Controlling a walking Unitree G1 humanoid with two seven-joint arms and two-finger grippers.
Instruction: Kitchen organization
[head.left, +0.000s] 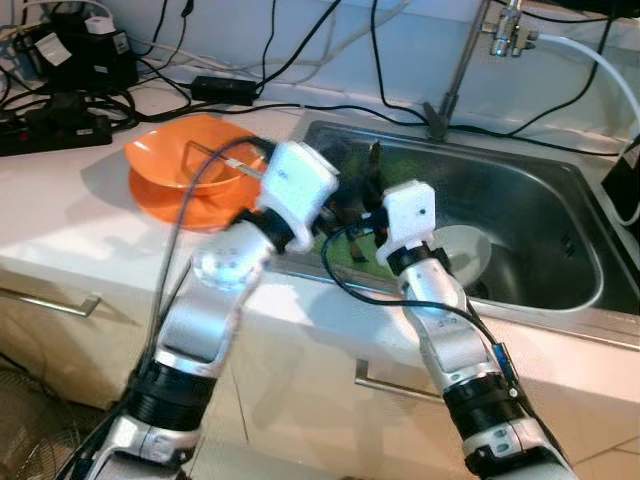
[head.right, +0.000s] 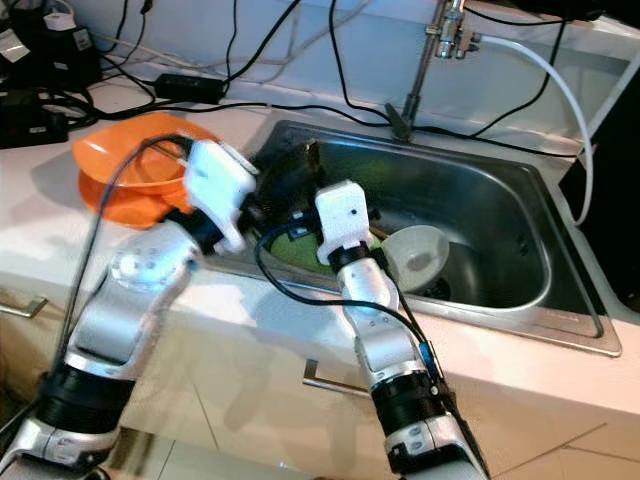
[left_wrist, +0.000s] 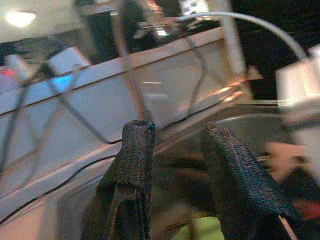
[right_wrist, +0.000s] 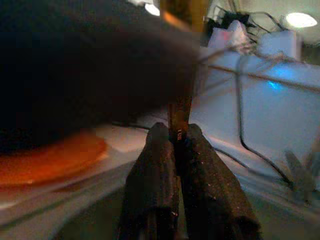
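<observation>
Both silver arms reach forward and inward, elbows bent, their white wrists nearly meeting. The left gripper (left_wrist: 175, 145) points toward the far right, its two black fingers (left_wrist: 132, 175) spread apart with nothing between them. Just to its right, the right gripper (right_wrist: 172, 135) has its fingers (right_wrist: 155, 175) pressed close on a thin brown strip (right_wrist: 179, 112).

orange bowls (head.left: 185, 165), steel-grey sink (head.left: 540, 215), white bowl (head.right: 420, 255)
</observation>
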